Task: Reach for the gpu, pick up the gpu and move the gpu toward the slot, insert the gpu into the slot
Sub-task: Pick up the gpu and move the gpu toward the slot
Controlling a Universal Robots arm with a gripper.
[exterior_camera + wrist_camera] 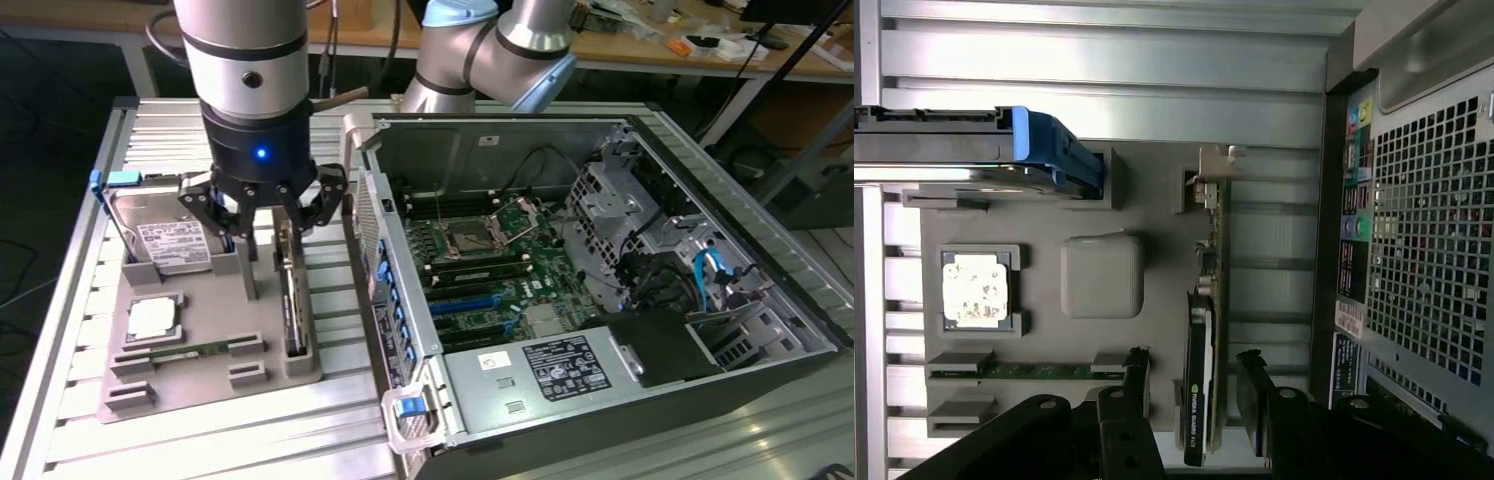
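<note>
The gpu stands on its long edge in a grey holder tray, with its metal bracket at the far end. In the wrist view the gpu shows its thin edge and black fan side. My gripper hangs open just above the card's far half. Its dark fingers straddle the card, one on each side with a gap, so my gripper holds nothing. The blue slot lies on the green motherboard inside the open computer case.
A silver hard drive with a white label, a processor chip and a green memory stick share the tray. The case's rear wall stands close beside the gpu. Ribbed aluminium table surrounds the tray.
</note>
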